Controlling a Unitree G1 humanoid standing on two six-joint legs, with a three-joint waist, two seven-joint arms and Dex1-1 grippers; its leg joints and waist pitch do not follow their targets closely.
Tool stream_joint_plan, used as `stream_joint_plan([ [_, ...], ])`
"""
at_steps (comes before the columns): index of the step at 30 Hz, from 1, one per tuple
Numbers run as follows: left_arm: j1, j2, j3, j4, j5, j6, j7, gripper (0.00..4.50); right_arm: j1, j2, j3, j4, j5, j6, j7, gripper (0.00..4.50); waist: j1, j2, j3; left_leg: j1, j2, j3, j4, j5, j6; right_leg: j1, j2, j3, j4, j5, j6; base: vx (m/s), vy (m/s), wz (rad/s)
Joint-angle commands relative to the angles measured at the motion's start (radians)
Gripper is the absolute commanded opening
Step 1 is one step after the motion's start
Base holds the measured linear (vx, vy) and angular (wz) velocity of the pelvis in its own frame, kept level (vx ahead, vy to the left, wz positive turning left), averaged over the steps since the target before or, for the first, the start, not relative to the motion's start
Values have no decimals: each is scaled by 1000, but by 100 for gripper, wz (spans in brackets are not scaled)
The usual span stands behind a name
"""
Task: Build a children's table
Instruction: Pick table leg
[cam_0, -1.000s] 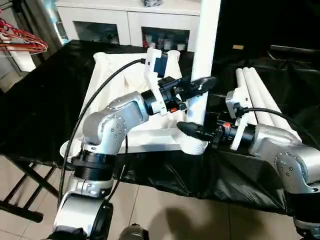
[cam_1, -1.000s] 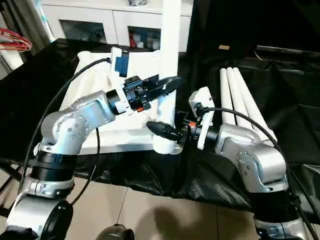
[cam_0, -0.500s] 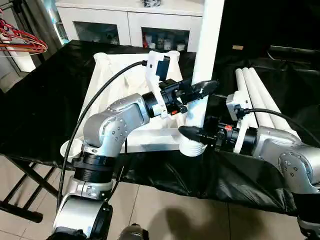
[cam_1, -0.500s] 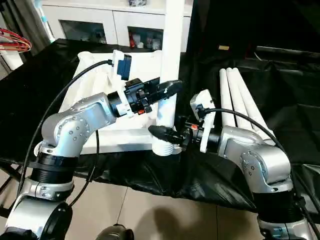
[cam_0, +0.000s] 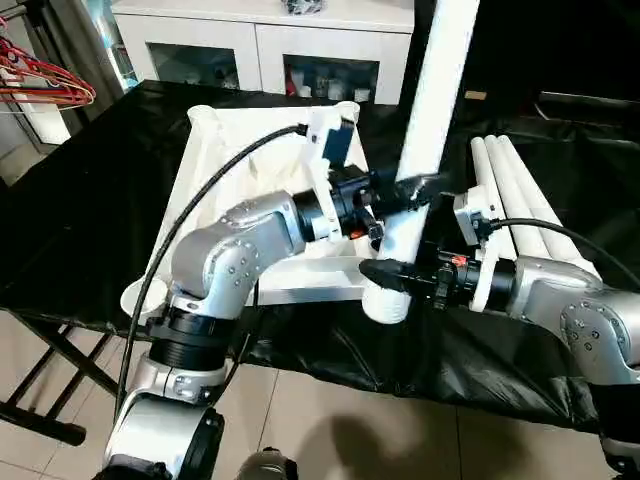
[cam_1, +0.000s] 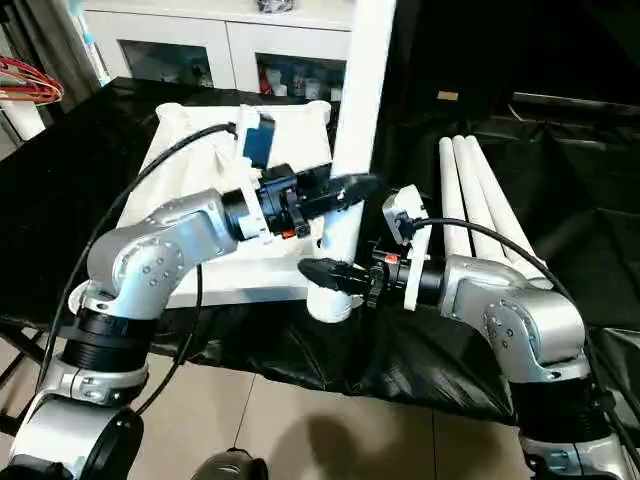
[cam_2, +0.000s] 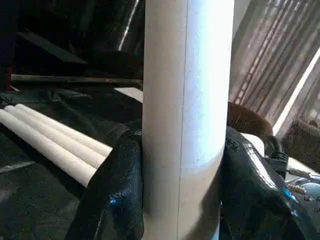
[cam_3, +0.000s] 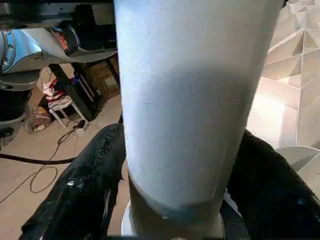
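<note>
Black fingers clasp white plastic: our left gripper (cam_0: 408, 190) is clenched on the upright leg (cam_0: 430, 110) partway up, and our right gripper (cam_0: 385, 272) grasps the same leg lower, just above its foot. We judge the two-level hold keeps the long tube steady while its foot is still clear of the corner socket (cam_0: 385, 303) of the tabletop (cam_0: 235, 160), which lies ribbed side up on the black-covered desk (cam_0: 90, 200), left of centre in the frame. The leg leans toward the upper right, so it does not look seated yet.

Three spare legs (cam_0: 520, 200) lie side by side at centre right.

The head views show the whole layout and the lean. The left wrist view shows both fingers (cam_2: 117, 190) pressed against the tube, with the spare legs behind. The right wrist view shows the tabletop's ribs (cam_3: 295, 50).
</note>
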Motion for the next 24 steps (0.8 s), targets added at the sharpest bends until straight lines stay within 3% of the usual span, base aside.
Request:
stream_joint_plan([
  [1,7,9,-16,-41,-13,14,-23,185,-17,-13,4,8,10,12,11,304,4,-25,-80,31,78,-36,-61,-64,50,41,-112,56,-73,-41,-189,0,0,0],
  [13,-1,12,-13,-34,-14,15,-30,185,0,-35,37,-6,1,25,49,202,5,-24,-80,30,77,-36,-59,-63,51,41,-111,56,-72,-33,-191,0,0,0],
  [24,-7,11,-32,-25,-2,43,-15,185,0,-32,44,0,-4,22,55,193,8,-22,-81,31,78,-37,-59,-66,48,41,-111,56,-71,-23,-194,0,0,0],
])
